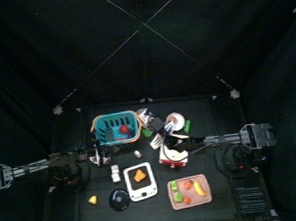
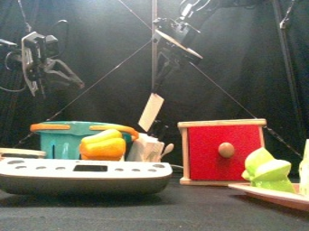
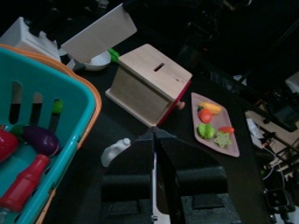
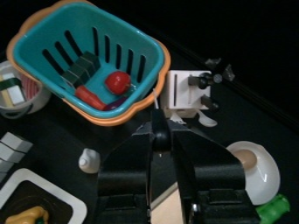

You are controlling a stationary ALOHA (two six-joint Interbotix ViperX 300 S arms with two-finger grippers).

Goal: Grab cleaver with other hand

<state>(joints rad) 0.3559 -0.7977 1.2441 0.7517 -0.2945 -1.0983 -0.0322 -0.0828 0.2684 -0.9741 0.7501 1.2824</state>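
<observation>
The cleaver [image 2: 150, 111] is a pale flat blade held tilted in the air by my right gripper, between the teal basket and the red-fronted box. Its lower end is in view above a white holder [image 2: 146, 149]. The left wrist view shows the cleaver [image 3: 100, 35] far off, beside a white bowl. My left gripper [image 3: 156, 136] hangs by the basket, its jaws a narrow gap apart with nothing in them. My right gripper [image 4: 165, 131] hovers over the box's wooden top, slightly open and holding the cleaver by its handle. Only my right gripper holds the cleaver.
A teal basket [image 1: 115, 128] with an orange rim holds toy vegetables at the back left. The wooden box [image 2: 223, 152] has a red front and a knob. A pink tray [image 3: 233, 147] of toy food and a white dark-centred device [image 2: 85, 176] lie in front. A white bowl [image 4: 251, 166] is nearby.
</observation>
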